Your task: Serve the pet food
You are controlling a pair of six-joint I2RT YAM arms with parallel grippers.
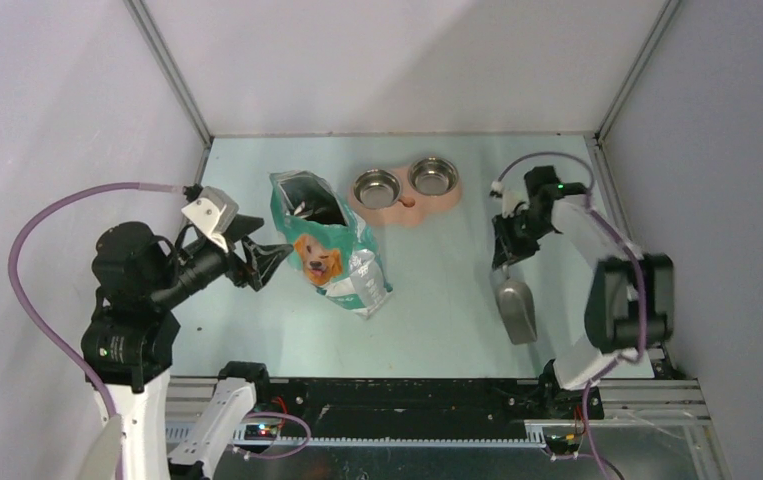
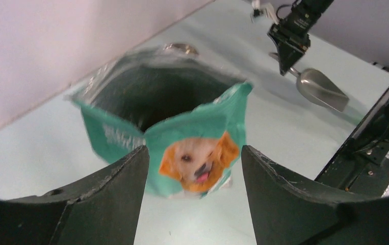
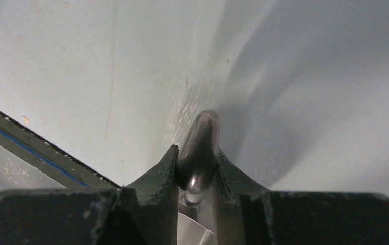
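Black fingers of the left tool fill the bottom of its own wrist view. They are spread wide with nothing gripped. The green bag stands just ahead, framed in the gap but untouched.

Pet food cannot be made out anywhere: the bag's mouth gapes open, and both this view and the overhead one show only a dark inside. From above, the bag sits left of centre on the table, its dog picture turned toward the near edge. The left tool is just beside its left flank, apart from it.

Behind the bag and to its right, two steel bowls sit side by side in a pink stand. Only the overhead view shows them clearly.

Further right, well apart from the bag, a grey scoop is held above the table with its cup toward the near edge. The right tool is at its handle end. The right wrist view shows the grip closest: both fingers are pressed against the sides of the rounded handle, closed on it. The left wrist view shows the same tool from the side, pointing down at the handle, with the scoop's cup raised above the table.
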